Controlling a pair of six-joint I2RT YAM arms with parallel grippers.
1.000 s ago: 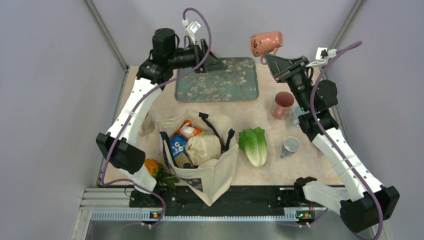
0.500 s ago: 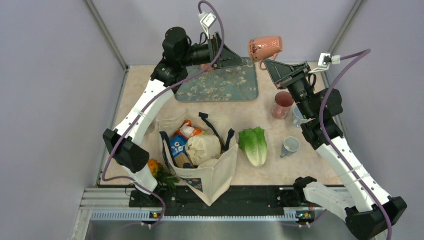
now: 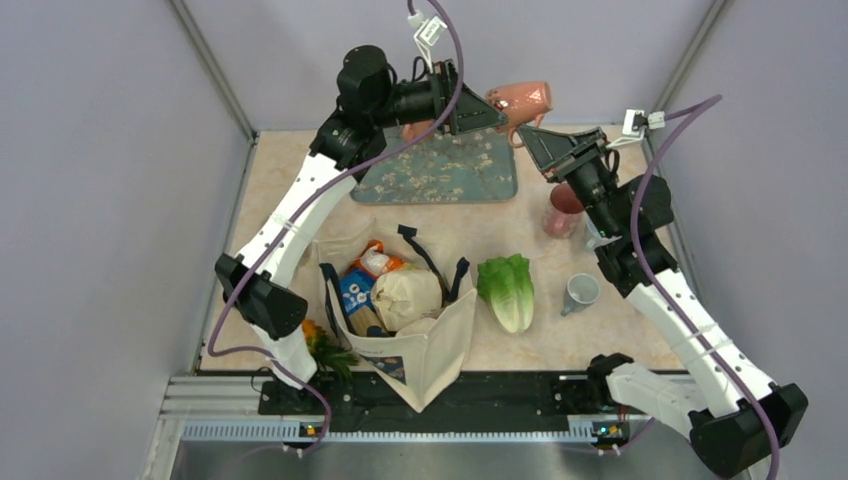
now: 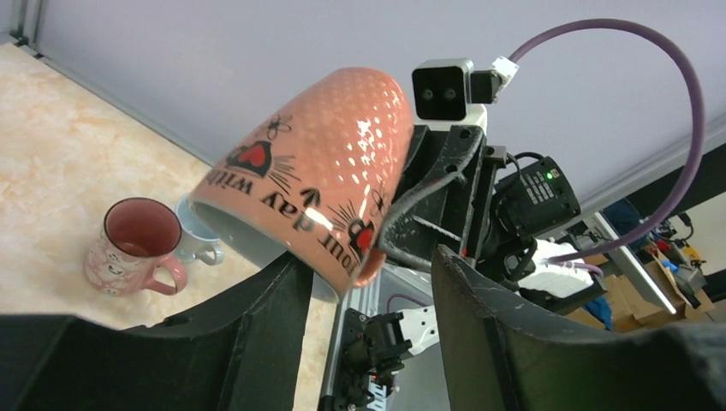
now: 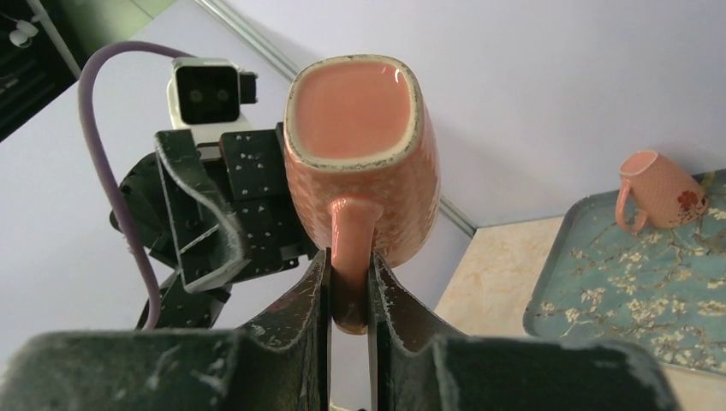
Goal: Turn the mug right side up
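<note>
Right end effector [image 5: 349, 264] clamps the mug [image 5: 355, 111] by its half-hidden handle [image 5: 349, 227]; left end effector [image 4: 368, 261] gapes apart.

Beige marbled counter [image 3: 540, 340] is loaded as follows. Floral tray [image 3: 440, 170] is laid at far edge, approx. centre. Tote bag [image 3: 440, 340], packed w/ groceries, is stood at near edge, left of centre; lettuce [image 3: 508, 290] is laid just beside it, twd. right edge. 1 dark-pink mug [image 3: 563, 212] is stood upright nr. far-right corner, w/ 1 pale cup [image 4: 199, 240] just beside it. 1 grey-blue mug [image 3: 580, 292] is set by right edge. Orange-and-green item [image 3: 318, 345] is tucked at near-left corner.
</note>
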